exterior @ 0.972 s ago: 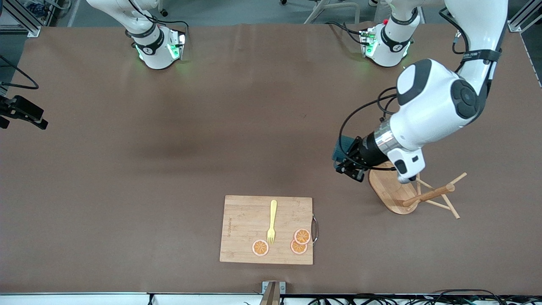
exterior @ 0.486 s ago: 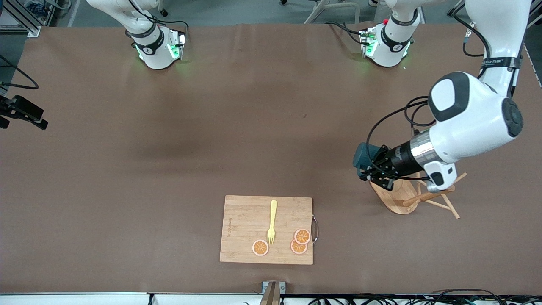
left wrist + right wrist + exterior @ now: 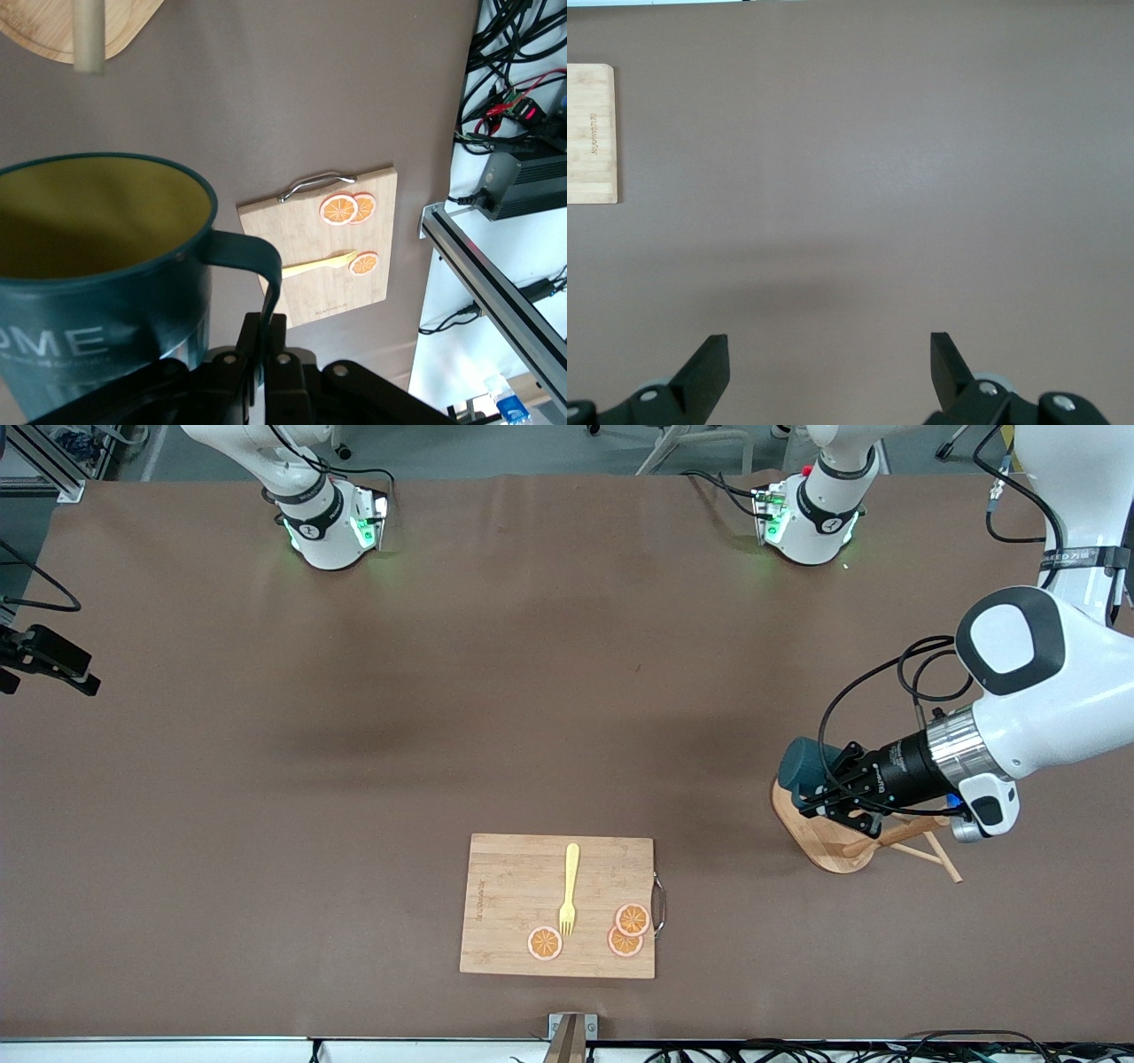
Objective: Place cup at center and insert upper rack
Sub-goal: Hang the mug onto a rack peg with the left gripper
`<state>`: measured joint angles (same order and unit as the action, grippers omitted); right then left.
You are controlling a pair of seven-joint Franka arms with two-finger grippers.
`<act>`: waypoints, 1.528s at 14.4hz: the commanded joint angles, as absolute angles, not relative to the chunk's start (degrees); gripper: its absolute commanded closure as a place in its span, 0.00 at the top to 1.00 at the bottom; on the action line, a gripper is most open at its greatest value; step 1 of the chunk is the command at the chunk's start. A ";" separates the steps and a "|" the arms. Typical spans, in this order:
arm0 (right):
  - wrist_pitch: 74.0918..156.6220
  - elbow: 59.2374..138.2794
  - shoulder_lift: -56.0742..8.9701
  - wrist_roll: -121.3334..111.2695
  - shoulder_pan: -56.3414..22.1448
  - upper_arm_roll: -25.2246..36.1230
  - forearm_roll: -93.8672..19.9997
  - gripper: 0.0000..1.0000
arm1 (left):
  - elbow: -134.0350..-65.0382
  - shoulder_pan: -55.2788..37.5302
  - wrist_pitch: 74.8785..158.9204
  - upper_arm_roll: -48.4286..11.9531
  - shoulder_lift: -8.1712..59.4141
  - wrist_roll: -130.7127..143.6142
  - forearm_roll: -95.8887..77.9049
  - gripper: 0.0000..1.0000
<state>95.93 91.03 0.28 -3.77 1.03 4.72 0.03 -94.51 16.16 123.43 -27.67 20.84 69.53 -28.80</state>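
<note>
Carried toward the left arm's end of the table since a moment ago: small dark teal cup with a yellow inside, held tight by the handle in the left gripper. Now up in the air over the oval base of the light wooden mug tree. Away from the table's middle, so maybe headed for a peg. Right gripper spread wide over bare table, waiting.

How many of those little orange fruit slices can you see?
3, all on the rectangular bamboo cutting board: one by the yellow fork's tines, two overlapping near its metal handle. None seem hidden.
</note>
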 commanded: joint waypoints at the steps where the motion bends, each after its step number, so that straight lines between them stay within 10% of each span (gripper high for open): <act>1: 96.15 92.11 1.67 -3.25 0.26 5.10 0.35 1.00 | -95.63 18.10 123.31 -28.39 20.47 64.88 -31.81 0.00; 22: 96.15 92.11 1.67 -3.25 0.26 5.10 0.35 1.00 | -94.48 22.67 124.01 -27.86 24.43 51.95 -33.31 0.03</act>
